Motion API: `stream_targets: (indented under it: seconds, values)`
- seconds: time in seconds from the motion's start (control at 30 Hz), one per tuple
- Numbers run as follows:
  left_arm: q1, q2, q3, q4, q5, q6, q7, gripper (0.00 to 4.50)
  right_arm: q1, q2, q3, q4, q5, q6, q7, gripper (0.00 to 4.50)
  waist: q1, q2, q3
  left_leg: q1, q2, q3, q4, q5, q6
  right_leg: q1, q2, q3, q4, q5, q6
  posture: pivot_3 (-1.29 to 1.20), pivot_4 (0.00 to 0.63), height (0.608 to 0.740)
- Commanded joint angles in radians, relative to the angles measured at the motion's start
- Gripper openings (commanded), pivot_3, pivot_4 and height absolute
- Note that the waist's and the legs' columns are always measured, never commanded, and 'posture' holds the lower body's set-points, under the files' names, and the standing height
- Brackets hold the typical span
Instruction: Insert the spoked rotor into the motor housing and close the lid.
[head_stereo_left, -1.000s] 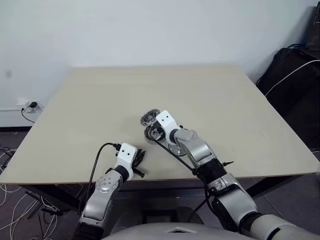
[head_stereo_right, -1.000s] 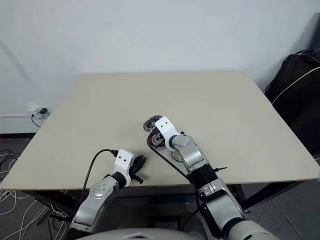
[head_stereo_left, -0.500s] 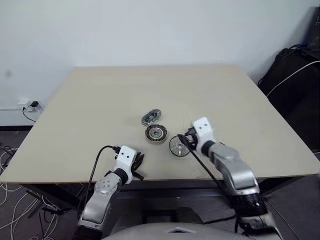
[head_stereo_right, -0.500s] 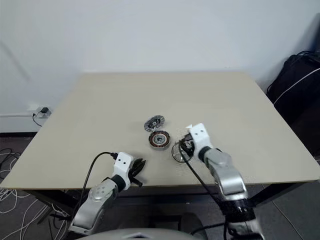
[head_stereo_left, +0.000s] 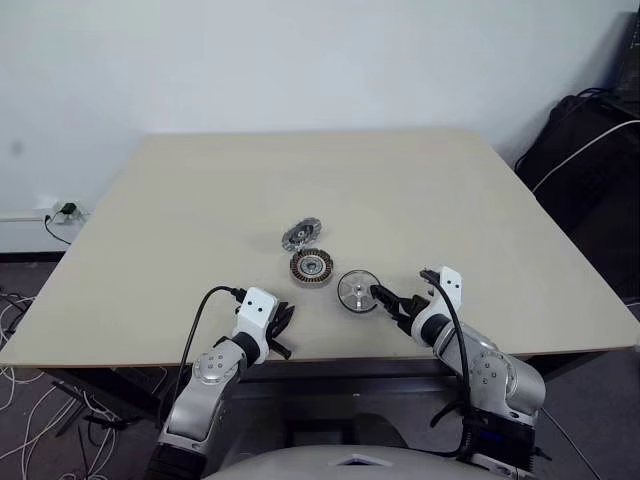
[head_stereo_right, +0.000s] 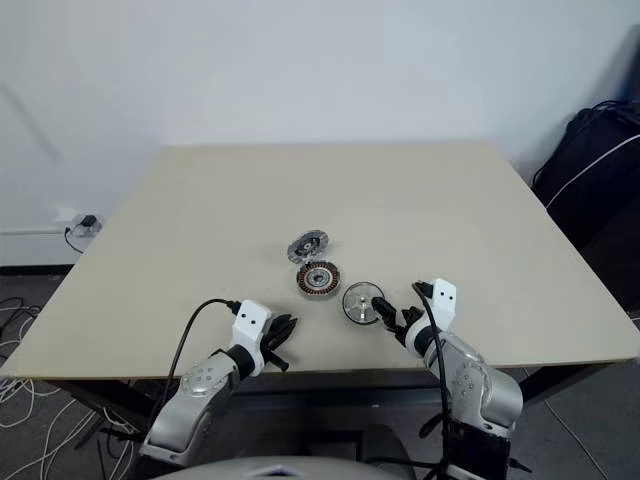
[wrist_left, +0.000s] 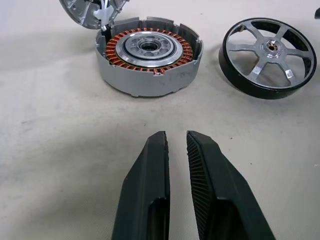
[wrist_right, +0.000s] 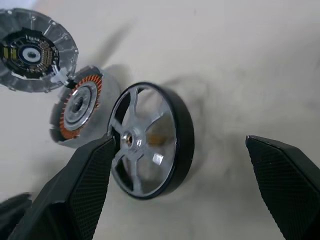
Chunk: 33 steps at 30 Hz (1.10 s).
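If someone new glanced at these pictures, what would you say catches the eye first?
Probably the three motor parts near the table's front edge: the motor housing with its copper windings in the middle, the lid leaning against its far side, and the spoked rotor lying flat to its right. The right claw stands wide open just beside the rotor.

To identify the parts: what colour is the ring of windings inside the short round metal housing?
Copper-orange windings ring in the silver-grey housing, clearest in the left wrist view.

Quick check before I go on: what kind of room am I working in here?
Probably a lab or office workroom: a plain beige table against a bare white wall, loose cables on the floor, and a wall socket.
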Motion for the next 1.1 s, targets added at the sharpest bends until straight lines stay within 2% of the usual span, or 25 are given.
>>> stream_targets:
  seconds: [0.03, 0.53, 0.67, 0.97, 1.0, 1.1]
  values:
    - [-0.012, 0.008, -0.002, -0.023, -0.006, -0.005, -0.005, 0.65, -0.042, 0.019, -0.028, 0.025, 0.057, 0.017, -0.024, 4.46, -0.001, 0.000, 0.000, 0.000, 0.000, 0.000, 0.000, 0.000, 0.000, 0.000, 0.000, 0.000, 0.000, 0.000, 0.000, 0.00, 0.000, 0.740]
    - [-0.003, 0.013, 0.012, -0.032, -0.006, -0.010, 0.003, 0.65, -0.102, 0.068, -0.108, 0.197, 0.245, 0.046, -0.060, 4.46, -0.003, 0.003, 0.001, 0.000, 0.000, 0.000, -0.001, 0.000, 0.001, 0.000, 0.000, 0.000, 0.000, 0.000, 0.000, 0.00, 0.000, 0.740]
    - [-0.008, 0.015, 0.016, -0.028, -0.006, -0.012, 0.001, 0.65, -0.097, 0.070, -0.107, 0.205, 0.260, 0.035, -0.078, 3.60, -0.004, 0.003, 0.002, 0.000, 0.000, 0.000, -0.001, 0.000, 0.001, 0.000, 0.000, 0.000, 0.000, 0.000, 0.000, 0.00, 0.000, 0.740]
    - [-0.017, 0.023, 0.014, -0.019, -0.008, -0.010, -0.004, 0.65, -0.054, 0.052, -0.090, 0.197, 0.262, 0.023, -0.099, 0.54, -0.003, 0.004, 0.002, 0.000, 0.000, 0.000, -0.001, 0.000, 0.001, 0.000, 0.000, 0.000, 0.000, 0.000, 0.000, 0.00, 0.000, 0.740]
    - [-0.017, 0.023, 0.014, -0.018, -0.007, -0.010, -0.003, 0.65, -0.047, 0.051, -0.086, 0.191, 0.261, 0.026, -0.102, 0.40, -0.003, 0.004, 0.002, 0.000, 0.000, 0.000, -0.001, 0.000, 0.001, 0.000, 0.000, 0.000, -0.001, 0.000, 0.000, 0.00, 0.000, 0.740]
    - [-0.017, 0.022, 0.014, -0.015, -0.007, -0.009, -0.002, 0.65, -0.033, 0.044, -0.076, 0.190, 0.262, 0.035, -0.109, 0.40, -0.003, 0.004, 0.002, 0.000, 0.000, 0.000, -0.001, 0.000, 0.001, 0.000, 0.000, 0.000, -0.001, 0.000, 0.000, 0.00, 0.000, 0.740]
